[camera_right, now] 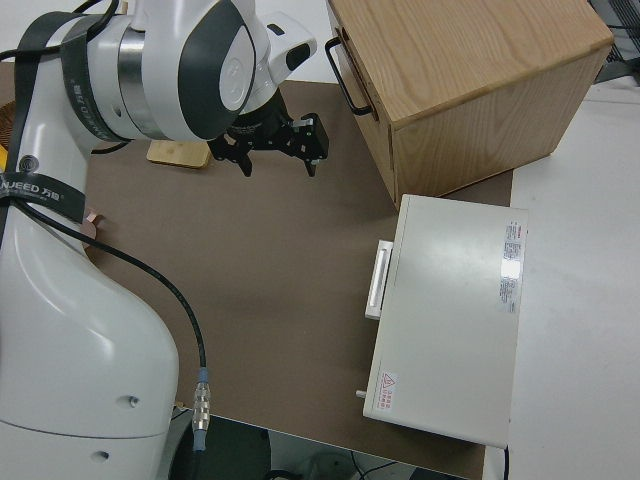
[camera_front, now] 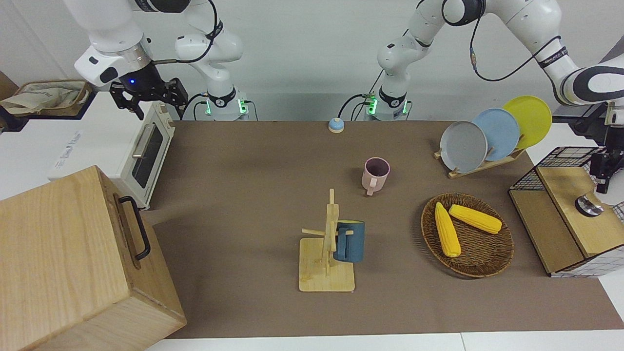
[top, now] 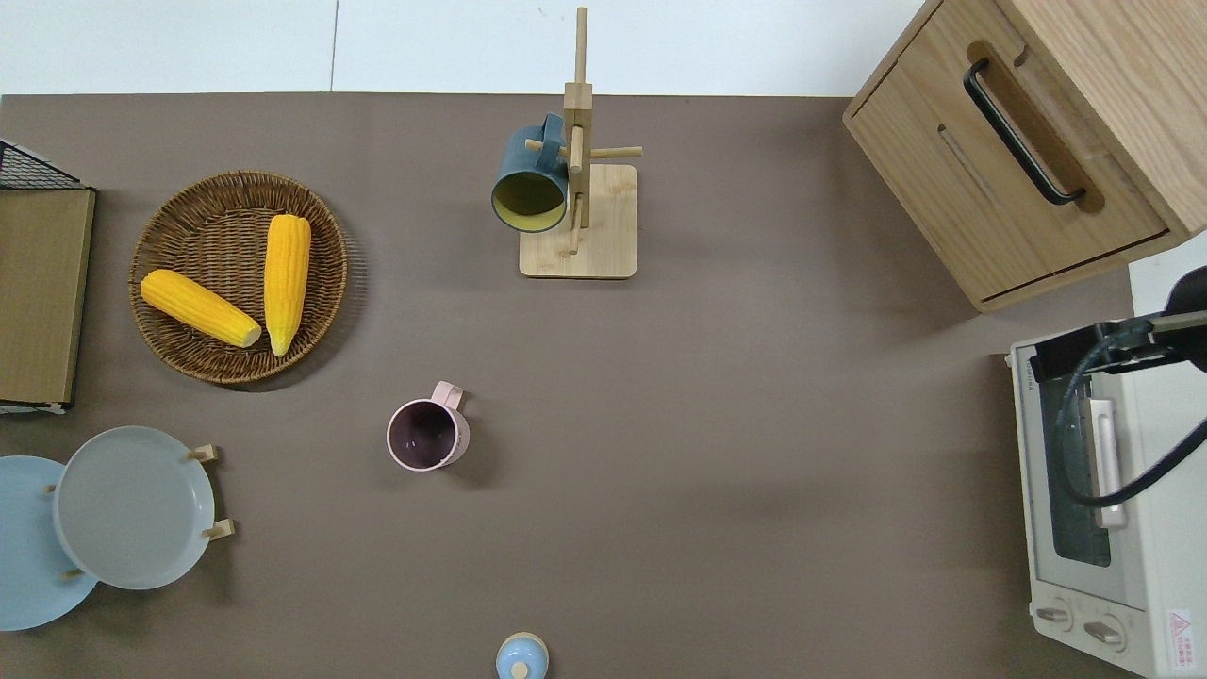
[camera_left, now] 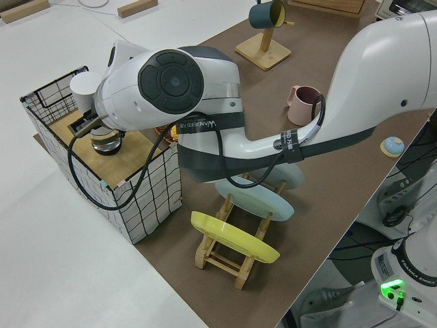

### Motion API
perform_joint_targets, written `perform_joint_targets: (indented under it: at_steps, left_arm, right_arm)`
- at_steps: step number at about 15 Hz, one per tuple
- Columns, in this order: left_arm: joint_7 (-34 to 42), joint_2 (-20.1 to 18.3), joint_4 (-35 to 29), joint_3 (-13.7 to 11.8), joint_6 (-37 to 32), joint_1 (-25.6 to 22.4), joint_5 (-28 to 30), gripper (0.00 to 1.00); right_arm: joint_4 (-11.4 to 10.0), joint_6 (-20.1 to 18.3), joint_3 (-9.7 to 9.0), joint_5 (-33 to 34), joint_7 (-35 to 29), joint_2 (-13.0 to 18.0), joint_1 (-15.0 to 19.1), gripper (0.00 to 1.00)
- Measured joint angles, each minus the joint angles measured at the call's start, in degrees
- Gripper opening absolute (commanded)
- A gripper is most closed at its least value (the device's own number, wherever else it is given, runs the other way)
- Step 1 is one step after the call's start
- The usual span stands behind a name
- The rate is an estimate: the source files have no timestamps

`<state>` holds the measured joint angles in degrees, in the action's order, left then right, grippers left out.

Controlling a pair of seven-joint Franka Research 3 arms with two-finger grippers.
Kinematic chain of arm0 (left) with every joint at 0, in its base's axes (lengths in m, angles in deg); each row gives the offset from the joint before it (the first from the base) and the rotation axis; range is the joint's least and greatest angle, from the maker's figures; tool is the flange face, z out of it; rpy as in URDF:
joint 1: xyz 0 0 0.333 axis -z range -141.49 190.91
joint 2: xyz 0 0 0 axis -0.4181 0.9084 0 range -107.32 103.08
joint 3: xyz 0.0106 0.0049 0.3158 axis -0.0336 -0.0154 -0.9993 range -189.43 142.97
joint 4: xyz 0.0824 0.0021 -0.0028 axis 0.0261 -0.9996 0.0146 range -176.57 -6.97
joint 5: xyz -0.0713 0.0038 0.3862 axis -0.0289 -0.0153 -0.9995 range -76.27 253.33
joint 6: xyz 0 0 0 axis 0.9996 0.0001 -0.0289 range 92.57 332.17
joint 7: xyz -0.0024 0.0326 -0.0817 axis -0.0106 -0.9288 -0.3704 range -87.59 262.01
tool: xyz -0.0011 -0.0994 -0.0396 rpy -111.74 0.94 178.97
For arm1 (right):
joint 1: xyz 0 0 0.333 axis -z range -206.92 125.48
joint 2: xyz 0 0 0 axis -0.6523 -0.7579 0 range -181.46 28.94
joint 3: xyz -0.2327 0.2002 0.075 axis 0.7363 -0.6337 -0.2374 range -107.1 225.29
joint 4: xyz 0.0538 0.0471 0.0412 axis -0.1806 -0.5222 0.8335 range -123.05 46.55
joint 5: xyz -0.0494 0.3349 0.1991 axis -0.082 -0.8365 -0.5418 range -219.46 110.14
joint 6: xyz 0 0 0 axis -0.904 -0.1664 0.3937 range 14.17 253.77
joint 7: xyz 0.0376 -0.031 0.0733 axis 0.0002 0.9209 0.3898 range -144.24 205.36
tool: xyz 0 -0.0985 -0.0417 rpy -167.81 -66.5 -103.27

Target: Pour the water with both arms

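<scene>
My left gripper (camera_front: 602,184) hangs over the wire crate (camera_front: 560,161) at the left arm's end of the table. It is around a tall white container with a shiny bottom (camera_front: 588,205). In the left side view the container (camera_left: 106,140) stands on the crate's wooden shelf, and the arm hides most of the gripper (camera_left: 87,126). No water shows. A pink mug (top: 427,435) stands upright mid-table. My right arm is parked, its gripper (camera_right: 278,160) open and holding nothing.
A blue mug (top: 530,184) hangs on a wooden mug tree (top: 577,217). A wicker basket (top: 189,207) holds two corn cobs. A plate rack (camera_front: 487,163), a toaster oven (top: 1103,490), a wooden drawer box (top: 1018,141) and a small blue bell (top: 521,655) also stand around the table.
</scene>
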<state>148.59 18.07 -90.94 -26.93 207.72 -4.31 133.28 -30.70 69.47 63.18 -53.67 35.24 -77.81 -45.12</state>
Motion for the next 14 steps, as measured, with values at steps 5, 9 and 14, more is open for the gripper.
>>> perform_joint_targets:
  at_steps: [5, 9, 14]
  left_arm:
    - [-3.09, -0.01, 1.05, -0.07, -0.36, -0.15, -1.85, 1.0]
    - [-12.48, -0.31, 4.87, -0.09, -7.68, -0.2, -13.87, 1.0]
    - [-19.24, -0.94, 10.62, -0.48, -21.39, -0.6, -23.92, 1.0]
  right_arm:
    - [0.0, 0.0, 0.0, 0.0, 0.0, 0.0, 0.0, 0.992]
    - [0.0, 0.0, 0.0, 0.0, 0.0, 0.0, 0.0, 0.992]
    - [0.0, 0.0, 0.0, 0.0, 0.0, 0.0, 0.0, 0.992]
